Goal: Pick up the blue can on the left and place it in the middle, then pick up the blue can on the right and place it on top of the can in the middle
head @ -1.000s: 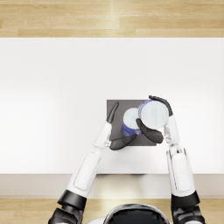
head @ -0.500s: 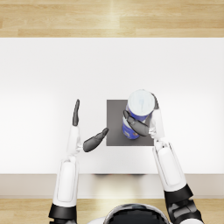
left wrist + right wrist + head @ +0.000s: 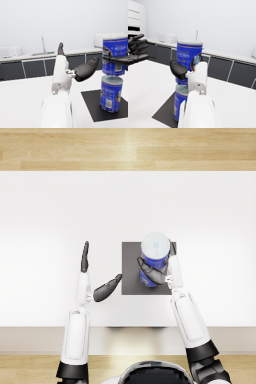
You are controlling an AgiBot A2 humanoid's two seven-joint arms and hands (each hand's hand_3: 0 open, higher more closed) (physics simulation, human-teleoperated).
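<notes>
Two blue cans stand one over the other on the black mat (image 3: 131, 273). My right hand (image 3: 152, 274) grips the upper can (image 3: 155, 245) around its side. In the left wrist view the upper can (image 3: 114, 55) sits at the top of the lower can (image 3: 111, 93), shifted slightly to one side; whether they touch I cannot tell. The right wrist view shows my right hand (image 3: 179, 70) wrapped around the upper can (image 3: 189, 56) over the lower can (image 3: 179, 102). My left hand (image 3: 100, 292) hangs left of the mat, fingers spread, holding nothing.
The white table (image 3: 50, 218) spreads wide around the mat, with its front edge near my arms. A kitchen counter (image 3: 30, 56) with a sink and dark cabinets runs along the far wall.
My left hand let go of the lower can and drew away to the left, opening. My right hand carried its can left, to above the can on the mat.
</notes>
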